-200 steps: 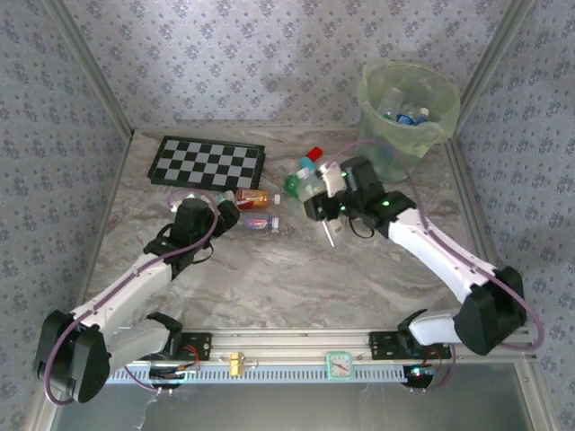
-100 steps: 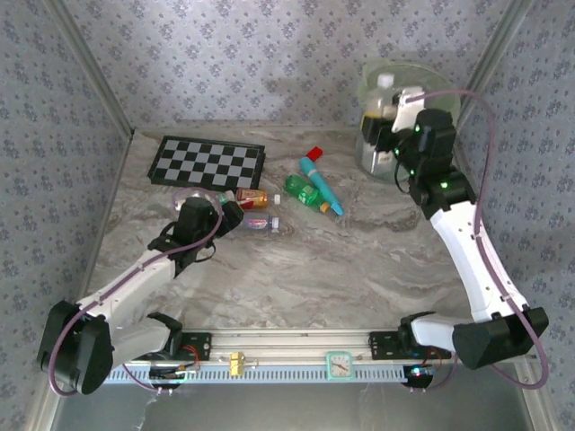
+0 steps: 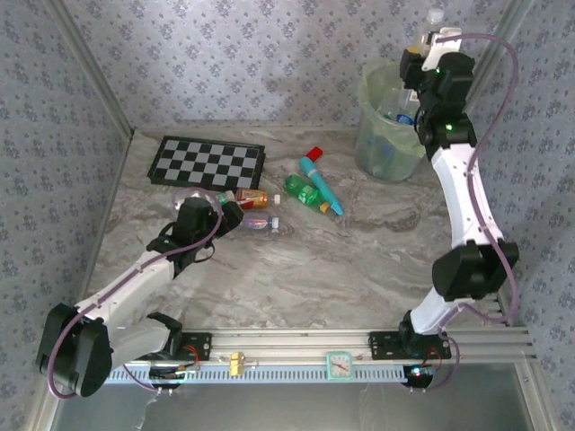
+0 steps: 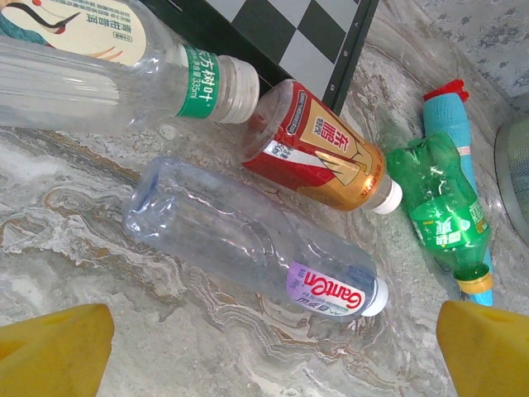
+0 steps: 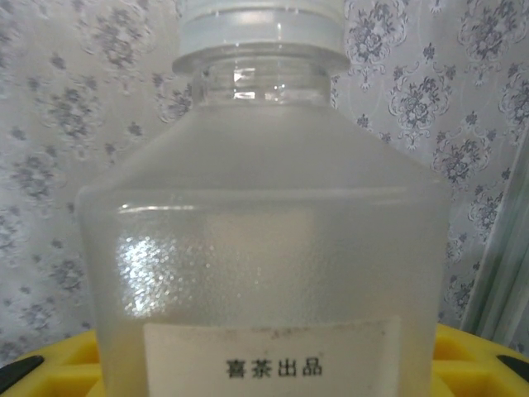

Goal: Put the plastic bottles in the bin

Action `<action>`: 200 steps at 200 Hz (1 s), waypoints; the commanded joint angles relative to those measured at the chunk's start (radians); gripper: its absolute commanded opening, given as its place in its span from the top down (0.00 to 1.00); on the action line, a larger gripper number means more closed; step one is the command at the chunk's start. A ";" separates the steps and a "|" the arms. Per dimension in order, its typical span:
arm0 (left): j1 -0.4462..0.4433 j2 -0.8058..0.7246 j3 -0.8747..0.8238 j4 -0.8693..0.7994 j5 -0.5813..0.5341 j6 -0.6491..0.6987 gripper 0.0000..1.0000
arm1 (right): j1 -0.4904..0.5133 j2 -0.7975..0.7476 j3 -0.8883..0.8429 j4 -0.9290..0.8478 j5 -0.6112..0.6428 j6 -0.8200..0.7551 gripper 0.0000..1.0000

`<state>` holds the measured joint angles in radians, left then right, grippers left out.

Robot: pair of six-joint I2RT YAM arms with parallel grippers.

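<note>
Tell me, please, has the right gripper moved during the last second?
Yes: the right gripper, holding a frosted bottle, rose from the table to above the bin.

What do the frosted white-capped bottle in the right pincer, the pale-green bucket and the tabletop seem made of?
Frosted white-capped bottle: likely plastic; hazy, pebbled walls, moulded neck ring.
Round pale-green bucket: thin translucent plastic; bottles show through its wall.
Tabletop: grey-veined marble look, slight sheen; real stone or printed laminate, cannot tell.
</note>
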<state>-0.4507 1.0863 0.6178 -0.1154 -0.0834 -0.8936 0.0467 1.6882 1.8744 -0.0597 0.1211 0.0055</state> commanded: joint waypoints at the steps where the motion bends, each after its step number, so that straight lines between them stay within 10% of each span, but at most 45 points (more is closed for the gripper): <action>1: 0.007 -0.014 0.026 -0.018 -0.017 0.028 0.00 | -0.021 0.102 0.153 -0.070 0.023 -0.029 0.54; 67: 0.007 -0.023 0.024 -0.030 -0.030 0.038 0.00 | -0.033 0.485 0.682 -0.559 0.106 -0.109 0.53; 138: 0.007 -0.058 0.016 -0.051 -0.032 0.042 0.00 | -0.051 0.545 0.644 -0.673 0.084 -0.081 0.50; 200: 0.007 -0.044 0.028 -0.038 -0.030 0.049 0.00 | -0.047 0.488 0.644 -0.698 0.063 -0.053 0.00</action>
<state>-0.4507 1.0412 0.6178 -0.1570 -0.0982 -0.8711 0.0021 2.2391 2.5156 -0.7330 0.1982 -0.0757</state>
